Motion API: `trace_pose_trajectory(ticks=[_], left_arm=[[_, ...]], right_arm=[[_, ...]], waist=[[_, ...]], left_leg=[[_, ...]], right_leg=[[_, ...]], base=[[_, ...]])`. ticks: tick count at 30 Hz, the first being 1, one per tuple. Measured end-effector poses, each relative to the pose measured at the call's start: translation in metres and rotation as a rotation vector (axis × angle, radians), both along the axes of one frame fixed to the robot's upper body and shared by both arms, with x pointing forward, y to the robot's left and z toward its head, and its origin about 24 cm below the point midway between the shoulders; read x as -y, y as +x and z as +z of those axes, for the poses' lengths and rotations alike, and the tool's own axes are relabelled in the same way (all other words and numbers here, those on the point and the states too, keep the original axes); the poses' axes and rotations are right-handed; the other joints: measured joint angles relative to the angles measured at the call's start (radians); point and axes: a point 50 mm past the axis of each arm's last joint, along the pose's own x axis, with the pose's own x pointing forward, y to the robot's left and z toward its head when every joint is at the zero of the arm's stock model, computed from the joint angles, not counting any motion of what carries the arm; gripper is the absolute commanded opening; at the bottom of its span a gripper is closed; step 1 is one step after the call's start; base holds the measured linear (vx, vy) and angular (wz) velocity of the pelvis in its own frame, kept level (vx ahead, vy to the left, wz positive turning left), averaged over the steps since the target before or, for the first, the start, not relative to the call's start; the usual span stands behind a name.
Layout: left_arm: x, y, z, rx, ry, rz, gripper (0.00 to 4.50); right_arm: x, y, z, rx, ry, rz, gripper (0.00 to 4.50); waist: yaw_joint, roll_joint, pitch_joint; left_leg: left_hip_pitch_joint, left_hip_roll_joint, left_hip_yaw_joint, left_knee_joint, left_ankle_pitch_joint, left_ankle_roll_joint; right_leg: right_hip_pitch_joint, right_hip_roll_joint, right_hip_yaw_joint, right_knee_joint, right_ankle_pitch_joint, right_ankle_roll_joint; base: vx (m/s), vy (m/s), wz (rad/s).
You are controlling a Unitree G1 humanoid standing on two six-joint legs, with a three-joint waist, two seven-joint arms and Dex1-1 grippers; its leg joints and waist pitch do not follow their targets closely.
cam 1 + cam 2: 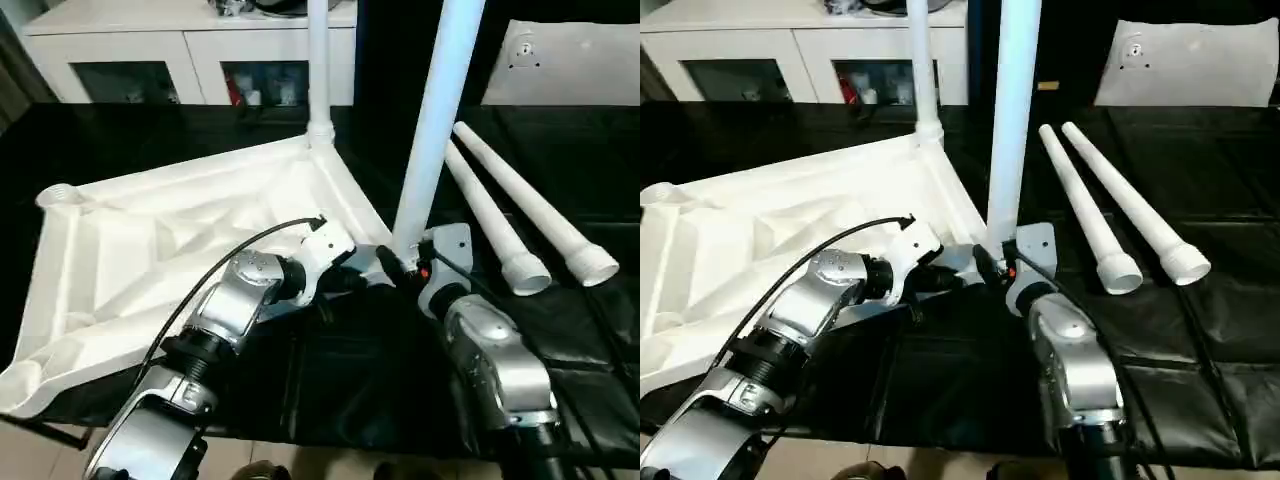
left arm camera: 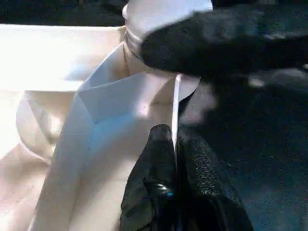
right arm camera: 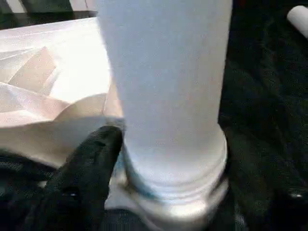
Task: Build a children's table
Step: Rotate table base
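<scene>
Nearby, two loose legs (image 1: 520, 225) beside right claw (image 1: 400, 262), astride upright leg (image 1: 435, 120), left claw (image 2: 174, 159) pinched on tabletop (image 1: 150, 260) rim

No text, label, brand, number or sign can be read anywhere in these pictures. The tabletop (image 1: 180, 250) and the legs (image 1: 520, 215) are plain white with no markings. Behind the tabletop, the items inside the cabinet (image 1: 190, 60) are too small to make out any writing.
</scene>
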Motion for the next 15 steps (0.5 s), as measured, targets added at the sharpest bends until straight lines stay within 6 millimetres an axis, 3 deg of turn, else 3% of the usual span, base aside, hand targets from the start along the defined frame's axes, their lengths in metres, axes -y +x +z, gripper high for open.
trace_pose_trajectory(ticks=[3, 5, 10, 12, 15], left_arm=[[0.0, 0.0, 0.001, 0.03, 0.005, -0.008, 0.0], [0.001, 0.0, 0.001, 0.053, 0.003, -0.023, 0.0], [0.007, 0.001, 0.0, 0.092, 0.005, -0.049, 0.0], [0.009, 0.001, -0.001, 0.075, -0.039, -0.035, 0.44], [0.012, 0.004, 0.009, 0.08, -0.171, -0.003, 0.61]], right_arm=[[0.001, -0.006, -0.001, 0.025, 0.005, 0.002, 3.9], [0.003, -0.011, -0.002, 0.041, 0.005, -0.004, 4.19], [0.018, -0.031, -0.007, 0.061, 0.007, -0.021, 4.42], [0.024, -0.047, -0.011, 0.045, 0.035, -0.017, 4.5], [0.023, -0.056, -0.014, 0.025, 0.05, 0.024, 4.5]], waist=[[-0.002, 0.0, 0.0], [0.002, 0.0, 0.0], [0.01, 0.0, 0.0], [0.018, 0.001, -0.001], [0.02, -0.002, -0.001]], left_leg=[[-0.002, 0.0, 0.0, 0.0, 0.0, 0.0], [-0.004, 0.001, 0.0, 0.0, 0.0, 0.0], [-0.006, 0.001, 0.0, 0.003, -0.001, 0.002], [-0.005, 0.001, 0.0, 0.004, -0.001, 0.003], [-0.005, 0.001, 0.0, 0.006, -0.001, 0.003]], right_leg=[[-0.002, 0.0, -0.001, 0.0, 0.0, 0.0], [-0.004, 0.0, -0.002, 0.0, 0.0, 0.001], [-0.004, 0.0, -0.002, 0.001, 0.0, 0.0], [-0.004, 0.0, -0.002, 0.001, 0.0, 0.001], [-0.002, 0.0, -0.002, 0.001, 0.002, 0.001]], base=[[0.0, 0.0, 0.0], [0.0, 0.0, 0.0], [0.0, 0.0, 0.0], [0.0, 0.0, 0.0], [0.0, 0.0, 0.0]])
